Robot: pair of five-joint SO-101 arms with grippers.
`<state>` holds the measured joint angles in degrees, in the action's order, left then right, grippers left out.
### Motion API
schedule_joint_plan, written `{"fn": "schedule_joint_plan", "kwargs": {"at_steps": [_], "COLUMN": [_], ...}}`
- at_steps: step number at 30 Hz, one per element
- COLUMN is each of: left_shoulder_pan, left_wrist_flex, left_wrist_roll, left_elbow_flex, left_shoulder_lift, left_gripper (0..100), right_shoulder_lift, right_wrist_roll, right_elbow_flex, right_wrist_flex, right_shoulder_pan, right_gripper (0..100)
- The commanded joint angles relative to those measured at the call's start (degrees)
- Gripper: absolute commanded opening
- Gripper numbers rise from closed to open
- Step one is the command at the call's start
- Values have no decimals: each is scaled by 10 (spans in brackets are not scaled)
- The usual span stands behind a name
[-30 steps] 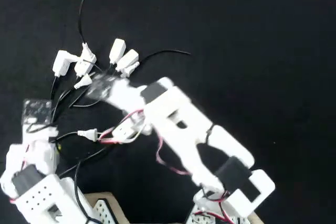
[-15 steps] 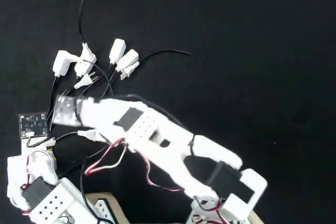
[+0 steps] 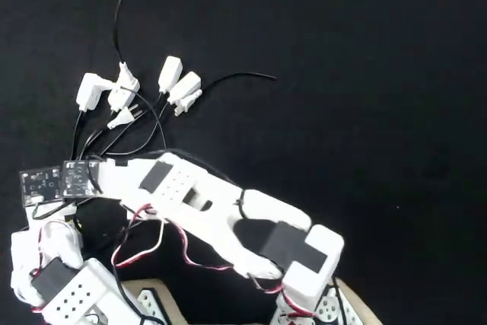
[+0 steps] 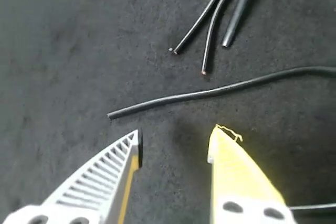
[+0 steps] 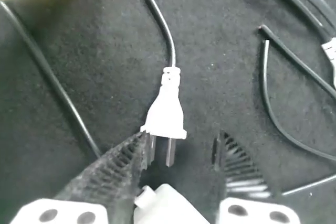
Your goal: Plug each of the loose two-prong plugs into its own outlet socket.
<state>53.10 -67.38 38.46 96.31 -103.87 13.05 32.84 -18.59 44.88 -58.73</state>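
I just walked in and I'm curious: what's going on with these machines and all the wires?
Two robot arms sit at a black table. The right gripper is open, low over a white plug lying flat, its prongs between the fingers, not yet gripped. The left gripper is open too, over loose cords. White sockets lie in a cluster farther off.

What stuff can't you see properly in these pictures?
- High view: the white plugs and sockets on the far side are too small to tell which are joined.
- High view: the right arm covers whatever lies under it.
- Right wrist view: one finger hides part of the plug's prongs.
- Left wrist view: the cables run off the edge, so their other ends are cut off.
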Motion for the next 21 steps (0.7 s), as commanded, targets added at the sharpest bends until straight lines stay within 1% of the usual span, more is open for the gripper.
{"fn": "schedule_joint_plan", "kwargs": {"at_steps": [1, 5, 7, 10, 16, 19, 21], "left_shoulder_pan": [3, 5, 21, 27, 30, 28, 28], "left_wrist_flex": [4, -8, -5, -8, -9, -9, -9], "left_wrist_roll": [-5, -5, -11, -18, -26, -24, -24], "left_elbow_flex": [10, 10, 10, 10, 10, 10, 10], "left_shoulder_lift": [-4, -4, -4, -5, -5, -5, -5], "left_gripper": [216, 216, 216, 216, 216, 216, 216], "right_shoulder_lift": [27, 83, 94, 106, 162, 187, 205], "right_wrist_roll": [-27, -42, -47, -62, -68, -70, -83], "right_elbow_flex": [110, 174, 193, 201, 223, 261, 289], "right_wrist_flex": [39, 73, 88, 82, 73, 109, 138], "right_shoulder_pan": [-28, -26, -25, -25, -26, -25, -25], "right_gripper": [198, 198, 198, 198, 198, 196, 173]}}
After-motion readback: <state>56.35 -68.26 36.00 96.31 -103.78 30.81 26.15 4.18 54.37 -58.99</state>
